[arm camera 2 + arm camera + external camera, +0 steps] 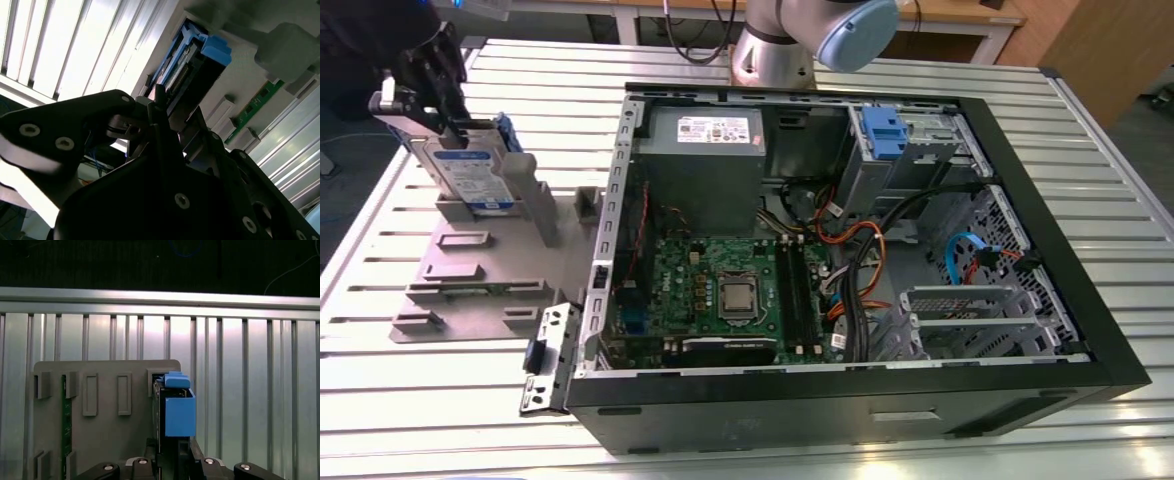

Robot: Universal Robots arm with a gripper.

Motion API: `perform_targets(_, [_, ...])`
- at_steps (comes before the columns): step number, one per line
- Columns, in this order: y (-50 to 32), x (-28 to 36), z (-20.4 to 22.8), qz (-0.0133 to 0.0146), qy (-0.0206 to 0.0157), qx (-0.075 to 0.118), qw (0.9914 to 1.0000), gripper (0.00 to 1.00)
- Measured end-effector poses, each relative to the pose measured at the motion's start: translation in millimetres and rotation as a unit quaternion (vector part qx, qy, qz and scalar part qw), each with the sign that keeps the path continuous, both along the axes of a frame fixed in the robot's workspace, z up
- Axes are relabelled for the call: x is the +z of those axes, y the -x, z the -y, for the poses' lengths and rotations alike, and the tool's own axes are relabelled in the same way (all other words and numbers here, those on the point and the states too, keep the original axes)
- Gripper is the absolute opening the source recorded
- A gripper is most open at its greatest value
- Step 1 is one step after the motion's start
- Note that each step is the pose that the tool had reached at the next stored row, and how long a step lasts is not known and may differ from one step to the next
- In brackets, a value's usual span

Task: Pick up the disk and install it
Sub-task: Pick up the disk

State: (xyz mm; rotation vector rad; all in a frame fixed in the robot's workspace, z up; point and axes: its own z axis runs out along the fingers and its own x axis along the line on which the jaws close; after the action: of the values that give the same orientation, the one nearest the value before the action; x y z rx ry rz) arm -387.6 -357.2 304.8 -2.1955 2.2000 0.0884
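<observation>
Disk (470, 172) stands on edge in the grey holder stand (480, 262), at the exterior view's left, outside the computer case (1110, 330). Gripper (424, 108) sits at its top edge; clamped or loose, cannot tell. Risk: a weak or off-centre hold lets the disk tip or bind in its slot. Inside the case, cables (861, 225) crowd the drive cage (927, 140).
</observation>
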Motion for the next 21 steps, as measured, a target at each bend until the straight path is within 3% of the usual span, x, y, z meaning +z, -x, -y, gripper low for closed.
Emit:
perform_targets(14, [0.0,0.0,0.0,0.0,0.0,-0.002,1.0,0.35])
perform_targets(18, [0.0,-0.1,0.0,-0.0001,0.0001,-0.027,0.99964,0.35])
perform_targets(21, [0.0,-0.2,0.0,0.0,0.0001,-0.028,0.99962,0.35])
